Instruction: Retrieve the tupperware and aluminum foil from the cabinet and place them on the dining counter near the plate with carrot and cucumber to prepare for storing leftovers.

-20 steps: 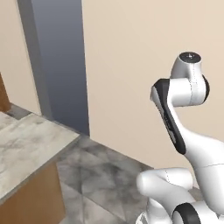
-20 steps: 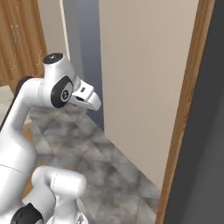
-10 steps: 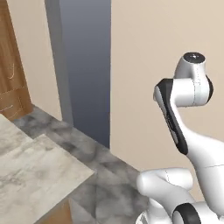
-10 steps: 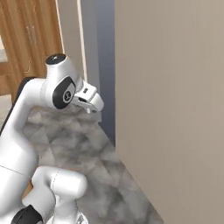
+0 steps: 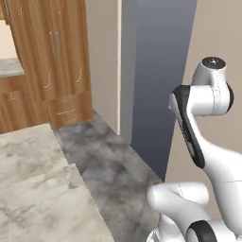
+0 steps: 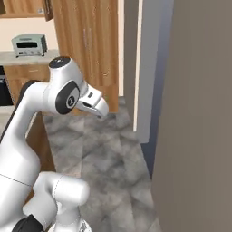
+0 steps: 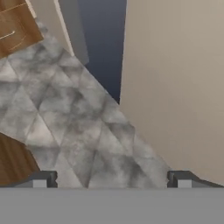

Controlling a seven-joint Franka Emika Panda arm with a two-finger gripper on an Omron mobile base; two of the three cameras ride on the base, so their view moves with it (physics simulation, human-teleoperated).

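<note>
The gripper (image 7: 109,178) stood with its jaws spread wide and nothing between them, its two dark fingertips (image 7: 43,178) set well apart over grey marbled floor (image 7: 83,122) in the hand view. The arm (image 6: 41,118) was folded back close to the base, the hand tucked near the elbow and angled down at the floor, which read as a carrying posture for driving, not a reach. Beyond it lay a beige wall (image 7: 175,83) with a dark blue-grey recess (image 5: 156,71), and farther off the tall wooden cupboards (image 5: 52,56). A corner of the dining counter (image 5: 33,189), with its marbled stone top, sat at the lower left of the left base view. A mint-green toaster oven (image 6: 29,44) rested on a far counter (image 6: 22,58) in the right base view. Neither the tupperware nor the aluminum foil could be made out anywhere, nor could the wall cabinet be picked out with certainty, so the step in hand looked like travel toward it. The next move would likely call for bringing the base round to face the cabinet before the arm unfolds. No lettering or brand was legible.
</note>
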